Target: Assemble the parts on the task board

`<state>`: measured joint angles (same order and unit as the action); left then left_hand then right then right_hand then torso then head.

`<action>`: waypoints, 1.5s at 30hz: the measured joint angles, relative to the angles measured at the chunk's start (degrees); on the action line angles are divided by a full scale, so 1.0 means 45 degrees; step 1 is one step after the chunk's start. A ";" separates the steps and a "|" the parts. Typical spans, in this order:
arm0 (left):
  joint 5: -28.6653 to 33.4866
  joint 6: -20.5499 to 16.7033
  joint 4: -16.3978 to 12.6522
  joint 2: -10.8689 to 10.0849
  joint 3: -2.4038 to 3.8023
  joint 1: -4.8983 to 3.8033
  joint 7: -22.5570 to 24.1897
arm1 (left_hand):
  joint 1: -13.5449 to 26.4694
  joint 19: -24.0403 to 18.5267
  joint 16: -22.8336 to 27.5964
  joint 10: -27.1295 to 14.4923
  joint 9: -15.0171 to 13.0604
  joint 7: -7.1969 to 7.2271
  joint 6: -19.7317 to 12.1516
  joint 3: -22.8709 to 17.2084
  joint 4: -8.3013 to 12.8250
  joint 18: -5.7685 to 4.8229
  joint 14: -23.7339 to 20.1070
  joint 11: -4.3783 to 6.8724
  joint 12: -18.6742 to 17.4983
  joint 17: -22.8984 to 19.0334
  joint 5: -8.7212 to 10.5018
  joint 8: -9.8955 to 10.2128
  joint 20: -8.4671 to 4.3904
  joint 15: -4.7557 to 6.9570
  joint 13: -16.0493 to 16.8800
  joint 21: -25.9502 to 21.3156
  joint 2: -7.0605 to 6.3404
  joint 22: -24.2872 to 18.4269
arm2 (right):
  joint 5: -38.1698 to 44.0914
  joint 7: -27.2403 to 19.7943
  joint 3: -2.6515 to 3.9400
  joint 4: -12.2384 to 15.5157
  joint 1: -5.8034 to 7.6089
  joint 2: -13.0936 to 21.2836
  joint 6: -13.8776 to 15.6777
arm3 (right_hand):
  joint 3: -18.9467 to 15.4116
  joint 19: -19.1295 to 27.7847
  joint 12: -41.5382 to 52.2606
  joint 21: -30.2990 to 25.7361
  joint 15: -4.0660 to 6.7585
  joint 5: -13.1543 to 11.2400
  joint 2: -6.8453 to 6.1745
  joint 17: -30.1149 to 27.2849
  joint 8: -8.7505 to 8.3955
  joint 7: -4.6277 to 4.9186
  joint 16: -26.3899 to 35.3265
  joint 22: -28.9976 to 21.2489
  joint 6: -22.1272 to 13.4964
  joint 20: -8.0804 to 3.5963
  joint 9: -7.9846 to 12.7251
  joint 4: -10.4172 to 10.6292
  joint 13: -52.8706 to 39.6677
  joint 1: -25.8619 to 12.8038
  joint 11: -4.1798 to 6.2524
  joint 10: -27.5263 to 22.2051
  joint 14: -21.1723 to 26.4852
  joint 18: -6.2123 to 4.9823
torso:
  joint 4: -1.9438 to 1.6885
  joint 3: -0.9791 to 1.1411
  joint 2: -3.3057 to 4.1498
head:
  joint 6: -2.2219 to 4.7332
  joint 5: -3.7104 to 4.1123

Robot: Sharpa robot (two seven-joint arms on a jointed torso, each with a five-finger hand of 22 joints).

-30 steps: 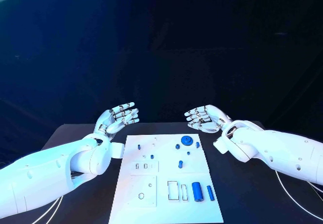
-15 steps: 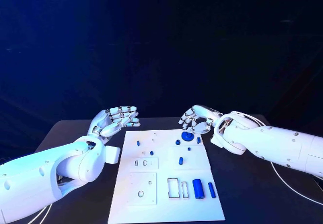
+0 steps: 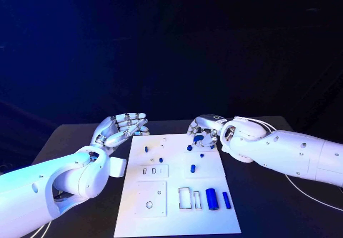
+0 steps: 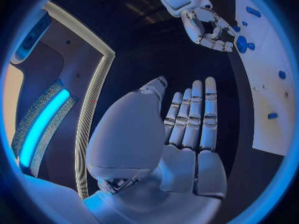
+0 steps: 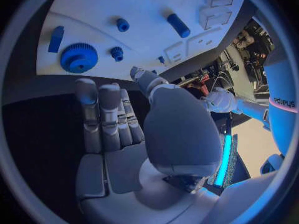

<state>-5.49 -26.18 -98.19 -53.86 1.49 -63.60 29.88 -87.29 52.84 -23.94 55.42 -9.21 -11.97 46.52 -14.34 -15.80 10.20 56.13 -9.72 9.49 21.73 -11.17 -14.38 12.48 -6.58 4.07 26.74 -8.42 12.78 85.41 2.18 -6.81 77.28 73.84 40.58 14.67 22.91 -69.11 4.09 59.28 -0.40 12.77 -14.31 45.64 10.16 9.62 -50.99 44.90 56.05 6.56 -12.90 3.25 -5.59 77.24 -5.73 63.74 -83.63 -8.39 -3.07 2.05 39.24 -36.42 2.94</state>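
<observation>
You're hovering right hand point(image 3: 203, 130), fingers apart, holding nothing, above blue gear point(image 5: 78, 57) at far end of task board point(image 3: 168, 210). Left hand point(image 3: 120, 127) idling beside board, fingers straight, together. Assembly looking barely begun: loose cylinder point(image 3: 211, 198) lying near end.

Place: a robotics lab or demo stand.
Showing it: a black table point(image 3: 64, 136) is carrying a white task board point(image 3: 168, 198); dark drapes are hanging behind.
</observation>
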 measured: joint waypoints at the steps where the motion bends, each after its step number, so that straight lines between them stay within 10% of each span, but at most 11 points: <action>1: 0.0009 0.0004 -0.0012 -0.0009 0.0003 -0.0004 -0.0002 | 0.0000 0.0000 0.0000 0.0000 0.0001 0.0000 0.0000 0.0000 0.0000 -0.0001 0.0000 0.0000 0.0000 0.0009 0.0000 0.0000 0.0000 0.0000 0.0000 0.0000 0.0000 0.0000 | 0.0105 0.0070 -0.0001 -0.0002 0.0001 -0.0032 -0.0050 | -0.0047 -0.0039 0.0001 0.0108 0.0000 0.0000 0.0015 0.0169 0.0000 0.0000 -0.0199 0.0156 0.0000 0.0002 -0.0017 0.0028 -0.0008 0.0015 -0.0008 -0.0009 0.0000 -0.0002 | -0.0012 0.0007 0.0027 | 0.0001 0.0009; 21: 0.0165 0.0143 -0.0138 0.0041 0.0043 -0.0036 -0.0056 | 0.0000 -0.0098 0.0049 -0.0001 0.0002 0.0001 0.0000 -0.0070 -0.0071 -0.0003 -0.0191 -0.0001 -0.0149 0.0149 0.0000 0.0000 -0.0003 -0.0088 -0.0012 0.0148 0.0000 0.0113 | 0.1086 0.0942 -0.0031 -0.0385 -0.0118 -0.0375 -0.0733 | -0.0241 -0.1429 0.0297 0.2509 -0.0047 0.0073 0.0213 0.3168 0.0003 -0.0052 -0.3553 0.3515 -0.0036 0.0025 -0.0294 0.0599 -0.0289 0.0321 0.0003 -0.0135 -0.0045 0.0393 | -0.0123 0.0073 0.0350 | 0.0103 0.0176; 45: 0.0246 0.0221 -0.0220 0.0015 0.0062 -0.0061 -0.0115 | 0.0000 -0.0143 0.0112 -0.0002 -0.0010 0.0000 -0.0001 -0.0069 -0.0071 -0.0004 -0.0236 -0.0002 -0.0194 0.0189 0.0000 0.0000 -0.0048 -0.0133 -0.0011 0.0207 0.0000 0.0140 | 0.1158 0.1015 -0.0022 -0.0550 -0.0318 -0.0686 -0.0783 | 0.0536 -0.1654 0.0487 0.3073 -0.0047 0.0120 0.0212 0.3773 0.0156 -0.0130 -0.4305 0.4434 0.0367 -0.0021 -0.0549 0.0979 -0.0429 0.0451 0.0092 0.0418 -0.0044 0.0536 | -0.0123 0.0154 0.0551 | 0.0092 0.0044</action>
<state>-4.39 -25.19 -99.18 -53.79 1.77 -63.87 29.37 -87.29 52.19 -23.43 55.41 -9.26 -11.97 46.51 -14.65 -16.12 10.18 55.07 -9.73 8.61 22.58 -11.17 -14.38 12.26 -7.17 4.02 27.68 -8.42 13.41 90.62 6.75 -6.91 74.80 72.41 37.50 11.15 25.33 -76.56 6.29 73.11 -0.61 13.30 -13.36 62.62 10.86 9.04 -70.36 64.86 57.71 6.46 -15.37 7.66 -7.52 79.27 -5.32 65.63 -83.83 -5.98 -3.62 2.75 41.72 -36.01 3.14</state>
